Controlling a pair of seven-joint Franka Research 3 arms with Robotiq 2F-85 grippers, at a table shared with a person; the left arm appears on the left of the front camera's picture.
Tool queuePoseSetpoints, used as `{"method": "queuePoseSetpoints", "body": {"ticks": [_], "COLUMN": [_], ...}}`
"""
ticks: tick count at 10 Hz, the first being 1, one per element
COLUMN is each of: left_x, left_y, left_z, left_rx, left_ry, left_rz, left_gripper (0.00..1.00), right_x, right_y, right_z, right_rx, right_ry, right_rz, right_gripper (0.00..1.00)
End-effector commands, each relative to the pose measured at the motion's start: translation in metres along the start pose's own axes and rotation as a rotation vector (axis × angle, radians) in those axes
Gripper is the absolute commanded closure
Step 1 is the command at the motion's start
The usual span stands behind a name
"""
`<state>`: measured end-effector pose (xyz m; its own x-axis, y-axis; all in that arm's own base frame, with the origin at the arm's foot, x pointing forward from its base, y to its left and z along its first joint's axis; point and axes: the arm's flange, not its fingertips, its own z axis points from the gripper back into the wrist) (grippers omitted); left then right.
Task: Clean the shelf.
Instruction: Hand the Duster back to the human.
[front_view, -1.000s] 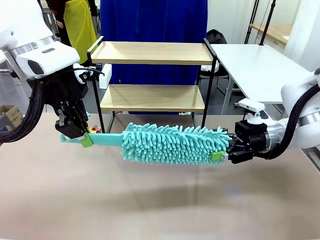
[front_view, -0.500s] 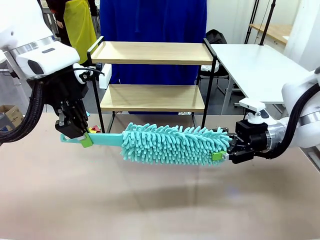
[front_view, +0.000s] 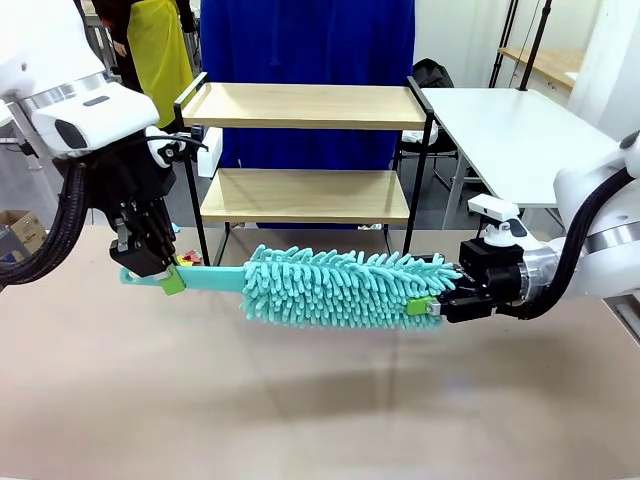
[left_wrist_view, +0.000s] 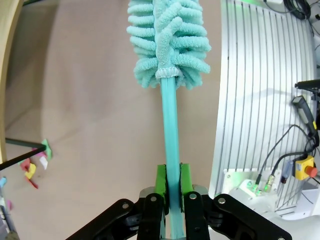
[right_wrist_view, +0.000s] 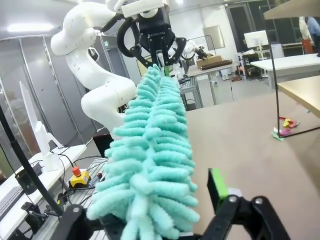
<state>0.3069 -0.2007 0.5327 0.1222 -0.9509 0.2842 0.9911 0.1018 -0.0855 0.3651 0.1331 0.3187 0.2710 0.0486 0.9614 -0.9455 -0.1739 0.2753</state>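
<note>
The shelf (front_view: 305, 105) stands at the table's far edge, with two light wooden boards in a black frame. A teal fluffy duster (front_view: 340, 288) hangs level above the table in front of it. My left gripper (front_view: 168, 280) is shut on the duster's flat teal handle (left_wrist_view: 170, 125), green pads pressed on both sides (left_wrist_view: 172, 180). My right gripper (front_view: 425, 305) is at the duster's far end. In the right wrist view the fluffy head (right_wrist_view: 155, 150) lies between that gripper's (right_wrist_view: 150, 205) wide-apart fingers (right_wrist_view: 216, 187), so it is open.
A white table (front_view: 510, 120) stands at the back right. A person in a yellow apron (front_view: 160, 50) is behind the shelf on the left. Small coloured scraps (left_wrist_view: 32, 167) lie by a shelf leg. A ribbed metal base with cables (left_wrist_view: 265, 100) borders the table.
My right gripper has slid a little to the left, farther over the duster's fluffy tip. The left gripper and the duster handle have stayed put.
</note>
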Motion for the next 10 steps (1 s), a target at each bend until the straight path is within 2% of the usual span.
{"method": "queuePoseSetpoints", "body": {"ticks": [1,3,4,5,6,9,10], "left_x": [0.0005,0.0005,0.0005,0.0005,0.0005,0.0005,0.0005], "left_y": [-0.0013,-0.0013,-0.0013,-0.0013,-0.0013,-0.0013,-0.0013], "left_z": [0.0012,0.0012,0.0012,0.0012,0.0012,0.0012,0.0012], "left_rx": [-0.002,-0.002,-0.002,-0.002,-0.002,-0.002,-0.002], "left_ry": [-0.006,-0.006,-0.006,-0.006,-0.006,-0.006,-0.006], "left_rz": [-0.005,-0.005,-0.005,-0.005,-0.005,-0.005,-0.005], "left_gripper": [0.87,0.87,0.87,0.87,0.87,0.87,0.87], "right_x": [0.0035,0.0035,0.0035,0.004,0.004,0.0024,0.0013], "right_y": [0.003,0.0023,0.0021,0.0019,0.0021,0.0018,0.0003], "right_z": [-0.0025,0.0004,0.0008,0.0015,0.0016,0.0058,0.0028], "right_rx": [-0.026,-0.011,-0.007,-0.002,0.0,0.017,-0.003], "right_ry": [-0.024,-0.021,-0.014,-0.009,0.002,-0.009,0.003], "right_rz": [-0.017,-0.001,0.003,0.016,0.033,0.062,0.021], "right_gripper": [1.0,1.0,0.86,0.96,1.0,1.0,1.0]}}
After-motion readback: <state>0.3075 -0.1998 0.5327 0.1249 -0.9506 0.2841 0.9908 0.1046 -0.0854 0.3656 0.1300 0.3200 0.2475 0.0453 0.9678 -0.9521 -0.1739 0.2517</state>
